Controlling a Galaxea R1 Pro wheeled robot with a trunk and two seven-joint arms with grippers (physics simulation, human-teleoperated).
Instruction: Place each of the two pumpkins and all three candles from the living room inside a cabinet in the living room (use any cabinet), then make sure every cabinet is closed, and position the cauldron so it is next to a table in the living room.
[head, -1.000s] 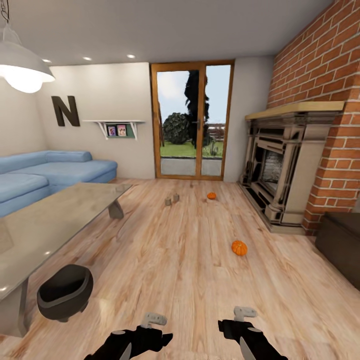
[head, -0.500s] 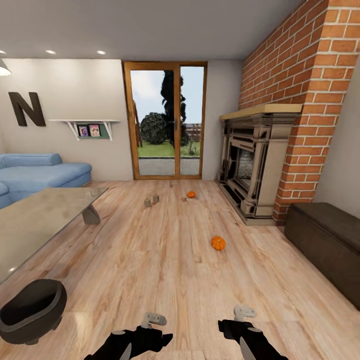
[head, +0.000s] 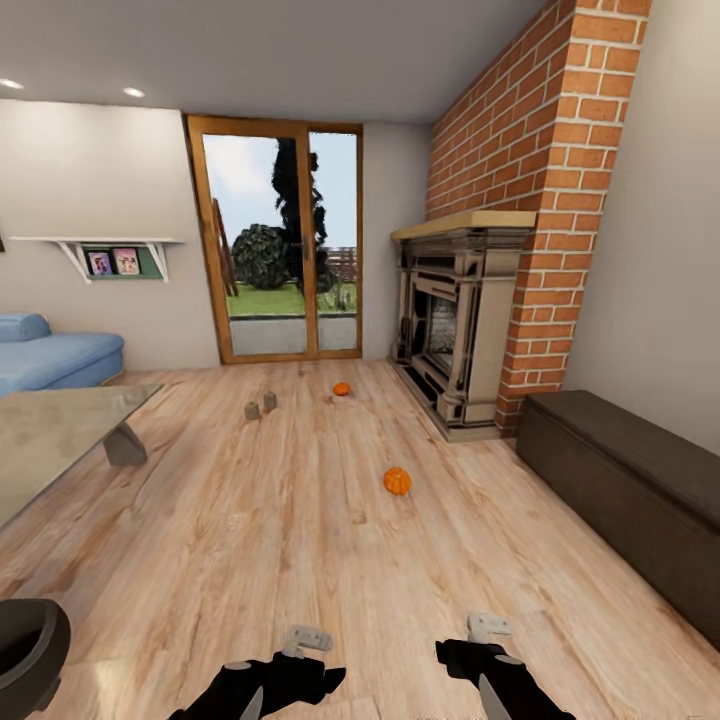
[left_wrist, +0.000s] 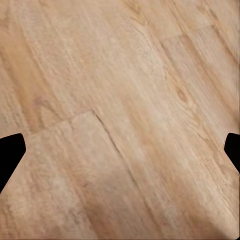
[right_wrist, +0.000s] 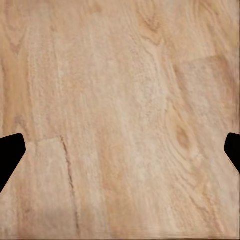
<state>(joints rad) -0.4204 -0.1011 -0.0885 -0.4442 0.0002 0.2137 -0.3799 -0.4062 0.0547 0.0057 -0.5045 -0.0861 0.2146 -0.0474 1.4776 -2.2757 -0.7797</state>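
Two orange pumpkins lie on the plank floor, one near (head: 397, 481) and one farther back (head: 342, 388). Two stubby grey candles (head: 252, 410) (head: 269, 400) stand left of the far pumpkin. The long, low dark brown cabinet (head: 625, 478) runs along the right wall, its fronts shut. The grey glossy table (head: 48, 438) is at the left, and the black cauldron (head: 22, 648) sits on the floor at the lower left corner. My left gripper (head: 303, 642) and right gripper (head: 486, 634) hang low over bare floor. Both are open and empty, well short of the near pumpkin.
An ornate stone fireplace (head: 455, 315) under a red brick chimney (head: 520, 140) stands between the cabinet and a glazed wooden door (head: 275, 255). A blue sofa (head: 45, 360) is at the far left. Open plank floor (head: 300, 540) stretches ahead.
The whole view has swung to the right: table, cauldron and sofa slid leftward, and more of the cabinet came into view. Nothing on the floor moved. Both grippers stay as before.
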